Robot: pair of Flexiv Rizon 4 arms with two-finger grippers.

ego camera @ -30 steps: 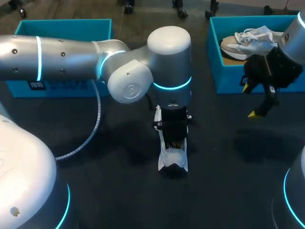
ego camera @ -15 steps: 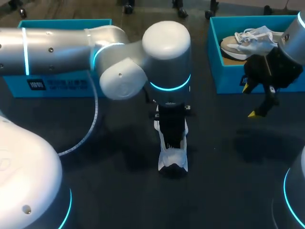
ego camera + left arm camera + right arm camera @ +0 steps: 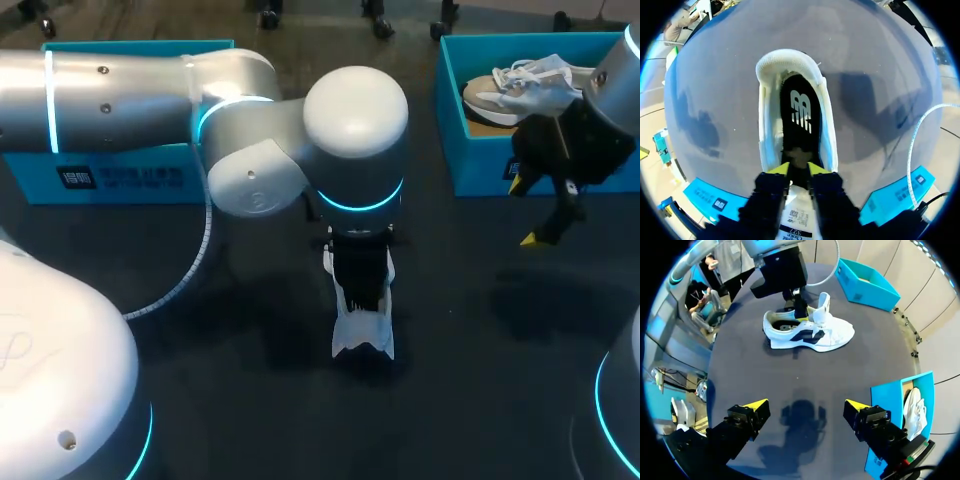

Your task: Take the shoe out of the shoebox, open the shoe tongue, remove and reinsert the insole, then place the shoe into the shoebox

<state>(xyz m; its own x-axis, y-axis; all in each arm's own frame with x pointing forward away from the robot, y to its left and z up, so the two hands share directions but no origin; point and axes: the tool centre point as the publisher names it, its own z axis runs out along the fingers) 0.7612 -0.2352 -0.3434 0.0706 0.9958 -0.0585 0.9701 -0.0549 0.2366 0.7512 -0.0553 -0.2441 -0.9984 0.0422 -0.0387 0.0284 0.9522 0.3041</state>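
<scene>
Dark table (image 3: 250, 420) bears white shoe (image 3: 362, 330) (teal shoeboxes (image 3: 480, 170) along far edge).

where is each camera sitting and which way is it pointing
Head: fixed above and behind, looking down on the table; left arm and right arm show.
Left wrist: on the left arm, looking straight down into the shoe; its black end shows.
Right wrist: on the right arm, facing the shoe across the table; its open fingers show.
Shared: all three see the shoe.
</scene>
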